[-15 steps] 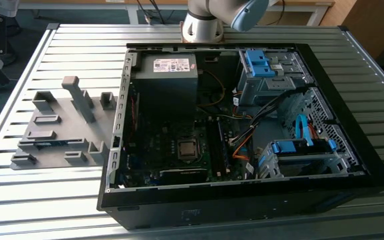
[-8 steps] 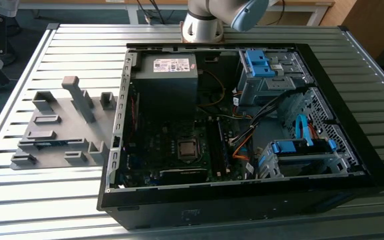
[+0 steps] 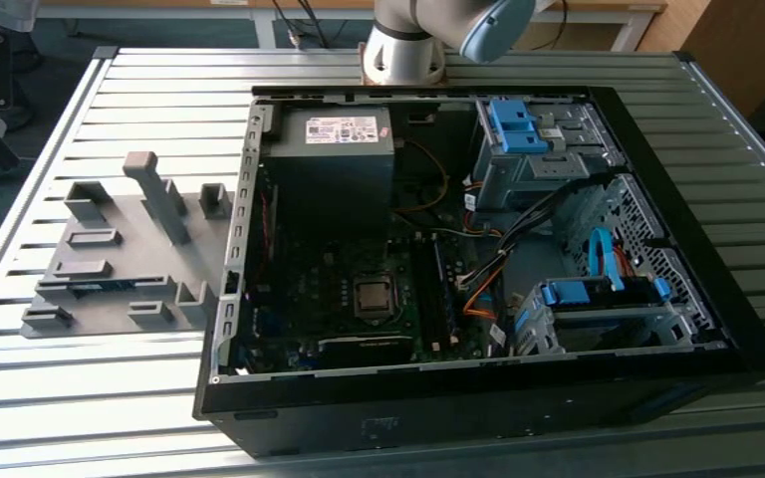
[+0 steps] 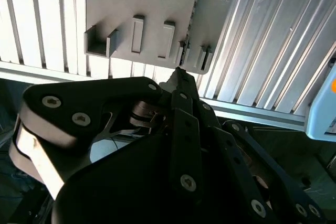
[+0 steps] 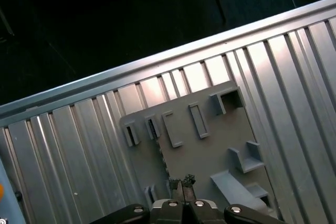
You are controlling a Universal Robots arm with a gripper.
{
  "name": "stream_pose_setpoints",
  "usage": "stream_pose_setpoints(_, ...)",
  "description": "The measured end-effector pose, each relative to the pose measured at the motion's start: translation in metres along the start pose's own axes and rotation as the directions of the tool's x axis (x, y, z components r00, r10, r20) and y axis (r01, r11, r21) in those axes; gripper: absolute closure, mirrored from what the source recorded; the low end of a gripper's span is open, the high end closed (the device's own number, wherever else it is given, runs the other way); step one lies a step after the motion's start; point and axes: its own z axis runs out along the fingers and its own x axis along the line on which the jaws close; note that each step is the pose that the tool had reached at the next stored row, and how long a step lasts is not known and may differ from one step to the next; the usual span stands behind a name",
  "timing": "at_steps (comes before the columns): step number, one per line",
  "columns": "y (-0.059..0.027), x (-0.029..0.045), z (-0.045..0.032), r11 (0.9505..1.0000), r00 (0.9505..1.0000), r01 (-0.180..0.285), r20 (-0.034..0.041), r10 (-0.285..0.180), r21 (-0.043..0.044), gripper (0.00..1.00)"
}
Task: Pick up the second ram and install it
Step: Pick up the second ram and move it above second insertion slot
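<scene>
Gripper (image 5: 181, 182) hung over the grey holder (image 5: 210, 145), pointing down at it and well above it. In both wrist views the fingertips met at one tip with nothing between them, so it was closed and empty. The second ram (image 5: 164, 158) was not picked up yet. It stood on edge in a slot of the holder, seen as a thin dark strip just beside the fingertips in the first wrist view, and as a bluish-green sliver (image 3: 97, 285) near the holder's front in the exterior view. It was probably stood edge-up so its long top edge could be pinched from above without scraping the base.

The holder lay flat on the slatted table (image 3: 117, 398), touching the computer case (image 3: 741, 339) on the exterior view's left, likely to keep the carry short. The case lay on its side with the panel off, so the board faced up for a straight-down insert. Could not tell whether a first stick already sat in the board's slots. The closed tips lined up roughly with the strip's length, which read as an approach to the pick
</scene>
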Motion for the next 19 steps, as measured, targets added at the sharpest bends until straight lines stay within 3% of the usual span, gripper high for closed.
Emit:
stream_pose_setpoints(5, -0.0001, 0.0, 0.0003, 0.9968, 0.9968, 0.08, -0.0033, -0.08, -0.0018, 0.89)
stream_pose_setpoints(11, -0.0001, 0.0, 0.0005, 0.9845, 0.9845, 0.175, -0.0069, -0.175, -0.0043, 0.89)
stream_pose_setpoints(13, 0.0, 0.0, 0.0006, 0.9822, 0.9822, 0.188, -0.0073, -0.188, -0.0046, 0.89)
stream_pose_setpoints(19, 0.0, 0.0, 0.0006, 0.9819, 0.9819, 0.189, -0.0074, -0.189, -0.0046, 0.89)
